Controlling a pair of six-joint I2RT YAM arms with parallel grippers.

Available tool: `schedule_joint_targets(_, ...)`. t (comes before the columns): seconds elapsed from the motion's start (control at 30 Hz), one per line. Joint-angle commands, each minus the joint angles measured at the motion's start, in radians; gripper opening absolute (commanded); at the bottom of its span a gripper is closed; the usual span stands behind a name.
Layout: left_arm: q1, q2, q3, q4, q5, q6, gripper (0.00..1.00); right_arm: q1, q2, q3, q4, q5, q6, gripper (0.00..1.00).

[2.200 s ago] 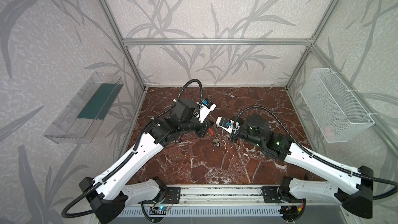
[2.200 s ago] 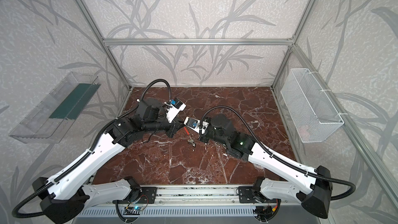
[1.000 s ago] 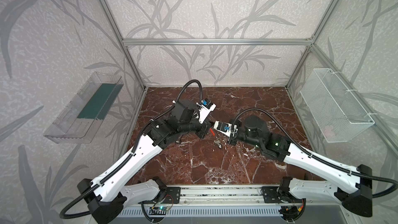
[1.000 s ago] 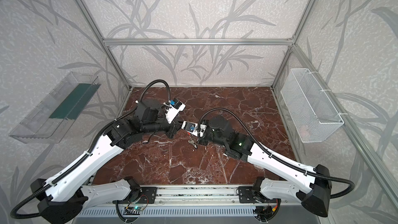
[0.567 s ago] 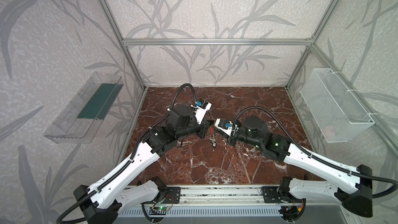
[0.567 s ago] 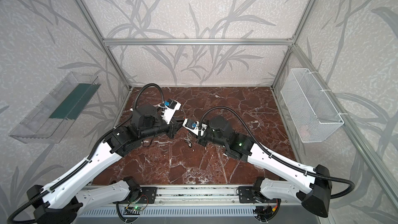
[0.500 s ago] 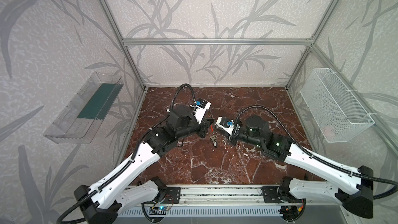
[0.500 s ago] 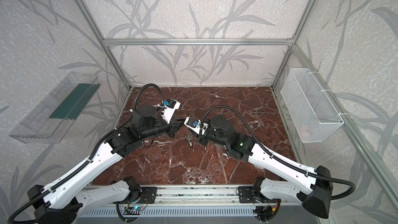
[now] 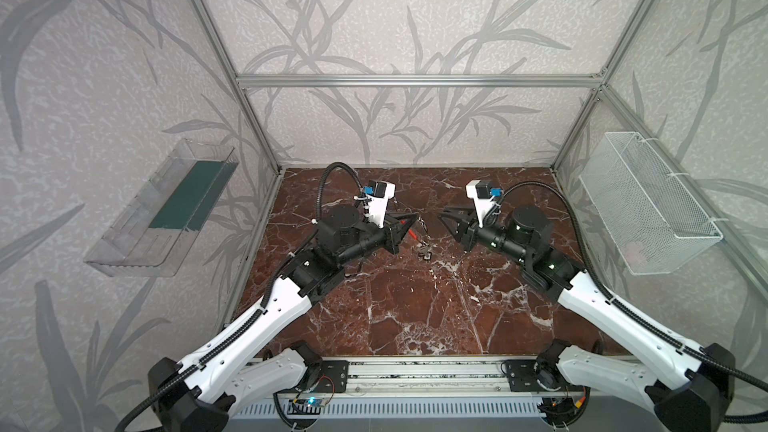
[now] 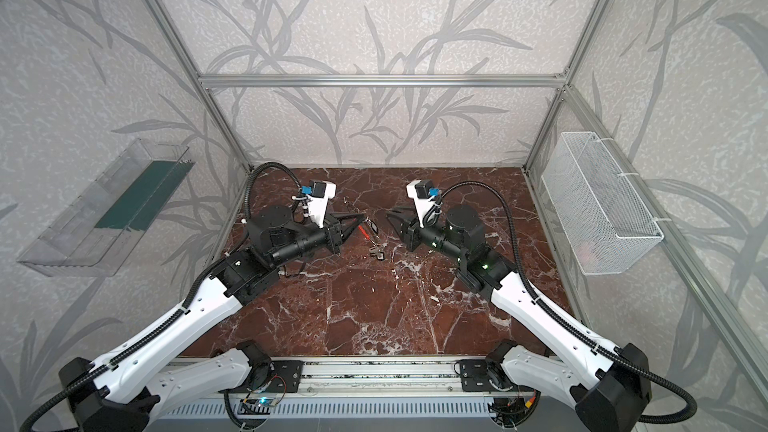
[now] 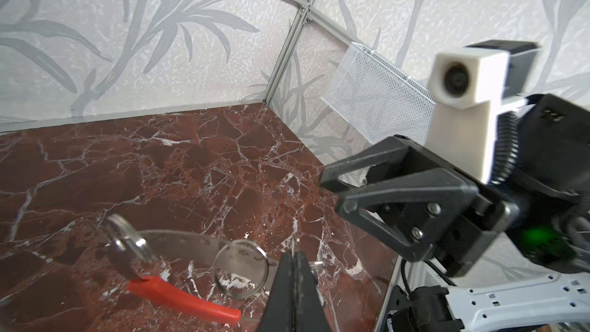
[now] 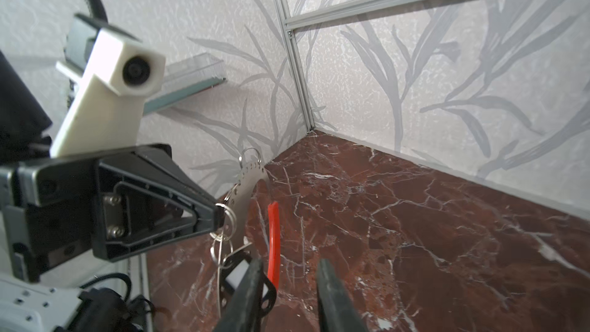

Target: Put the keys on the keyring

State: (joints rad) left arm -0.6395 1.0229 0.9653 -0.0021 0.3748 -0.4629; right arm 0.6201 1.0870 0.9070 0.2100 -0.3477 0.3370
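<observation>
My left gripper (image 9: 415, 218) (image 11: 295, 254) is shut on the edge of the keyring (image 11: 191, 246), holding the flat grey band with its red arc (image 11: 185, 301) (image 9: 412, 233) above the marble floor. Keys (image 9: 424, 252) (image 10: 376, 252) hang from the band on small split rings. One silvery key (image 11: 123, 244) shows in the left wrist view, and a black tag with a white label (image 12: 238, 277) in the right wrist view. My right gripper (image 9: 444, 217) (image 12: 289, 271) is open and empty, a short way to the right of the ring, facing it.
A white wire basket (image 9: 648, 209) hangs on the right wall and a clear plastic tray (image 9: 166, 209) on the left wall. The two arms face each other over the middle of the dark red marble floor (image 9: 415, 305).
My right gripper has opened and drawn back to the right, away from the keyring. The left gripper has stayed shut on the ring and shifted slightly, with the keys dangling from it.
</observation>
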Motion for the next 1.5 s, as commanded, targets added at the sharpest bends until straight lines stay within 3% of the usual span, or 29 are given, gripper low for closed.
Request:
schedule_joint_targets(0.0, 0.021, -0.02, -0.007, 0.117, 0.097, -0.069, 0.0, -0.021, 0.025, -0.01, 0.168, -0.146, 0.204, 0.3)
schedule_joint_targets(0.13, 0.039, -0.017, -0.005, 0.143, 0.164, -0.096, 0.0, -0.022, 0.06, 0.018, 0.185, -0.214, 0.239, 0.3)
schedule_joint_targets(0.47, 0.042, -0.011, -0.003, 0.136, 0.2, -0.106, 0.0, -0.02, 0.118, 0.033, 0.281, -0.312, 0.294, 0.27)
schedule_joint_targets(0.83, 0.042, -0.038, -0.025, 0.117, 0.138, -0.097, 0.0, -0.021, 0.112, -0.002, 0.375, -0.294, 0.358, 0.27)
schedule_joint_targets(1.47, 0.044, -0.04, -0.011, 0.115, 0.168, -0.1, 0.0, -0.018, 0.169, 0.013, 0.353, -0.383, 0.382, 0.23)
